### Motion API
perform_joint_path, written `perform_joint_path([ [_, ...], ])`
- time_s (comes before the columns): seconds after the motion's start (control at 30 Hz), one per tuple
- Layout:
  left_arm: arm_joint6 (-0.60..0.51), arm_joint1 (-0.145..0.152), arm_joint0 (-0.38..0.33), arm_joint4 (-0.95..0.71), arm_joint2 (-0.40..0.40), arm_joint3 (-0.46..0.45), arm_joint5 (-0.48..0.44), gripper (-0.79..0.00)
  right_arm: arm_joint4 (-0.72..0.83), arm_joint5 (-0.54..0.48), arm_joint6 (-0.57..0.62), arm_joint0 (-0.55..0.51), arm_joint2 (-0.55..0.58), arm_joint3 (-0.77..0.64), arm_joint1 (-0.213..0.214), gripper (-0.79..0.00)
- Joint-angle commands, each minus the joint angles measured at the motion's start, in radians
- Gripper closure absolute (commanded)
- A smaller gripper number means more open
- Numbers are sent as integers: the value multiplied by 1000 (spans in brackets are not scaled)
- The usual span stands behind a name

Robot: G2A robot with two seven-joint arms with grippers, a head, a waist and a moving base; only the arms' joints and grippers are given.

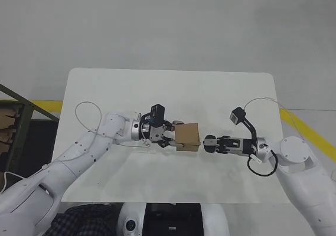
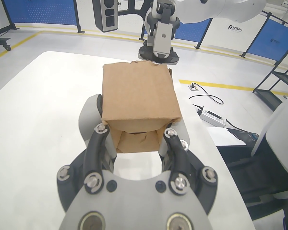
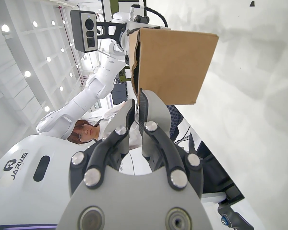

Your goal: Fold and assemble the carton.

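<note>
Gripping carton [image 1: 187, 137] between fingers of left end effector [image 2: 136, 120], one on each side wall, over the desk [image 1: 227, 94]. Nearly touching the carton end farthest from that end effector with right end effector [image 3: 137, 96] tips (nearly closed, narrow gap).

A white table [image 1: 97, 88] stands on a pale grey floor [image 1: 168, 29]. Yellow floor tape [image 1: 48, 107] runs off at the table's 9 and 3 o'clock. Blue partition panels [image 2: 38, 8] line the room, and round ceiling lights [image 3: 27, 73] glow overhead.
</note>
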Motion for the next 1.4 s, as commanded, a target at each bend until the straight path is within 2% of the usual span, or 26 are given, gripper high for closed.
perform_joint_path([
  [0.0, -10, -2, -1, 11, -4, 18, 3, -339, 4, -2, -3, -6, 6, 1, 1, -37],
  [0.2, -24, -11, 4, 33, -7, 72, 13, -336, 20, -17, -9, -21, 18, 7, 3, -6],
  [0.53, -18, -22, 13, 87, -10, 147, 21, -354, 29, -26, -24, -13, -18, 44, -4, 0],
  [0.57, -20, -23, 13, 94, -8, 155, 17, -449, 28, -25, -28, -9, -26, 53, -6, 0],
  [0.6, -24, -25, 12, 105, -6, 160, 14, -690, 28, -25, -32, -4, -35, 62, -8, 0],
  [0.63, -25, -25, 11, 115, -5, 166, 14, -785, 30, -25, -36, 2, -45, 72, -11, 0],
  [0.83, 37, -27, 17, 140, -14, 169, 4, -785, 36, -31, -60, 41, -101, 134, -26, 0],
  [1.1, 216, 3, 62, 168, -80, 143, 11, -785, 36, -40, -101, 97, -175, 229, -51, 0],
  [1.23, 231, 15, 80, 151, -122, 167, 41, -785, 38, -43, -108, 124, -208, 277, -63, 0],
  [1.37, 184, 18, 86, 138, -142, 182, 63, -785, 41, -46, -111, 146, -230, 317, -73, 0],
])
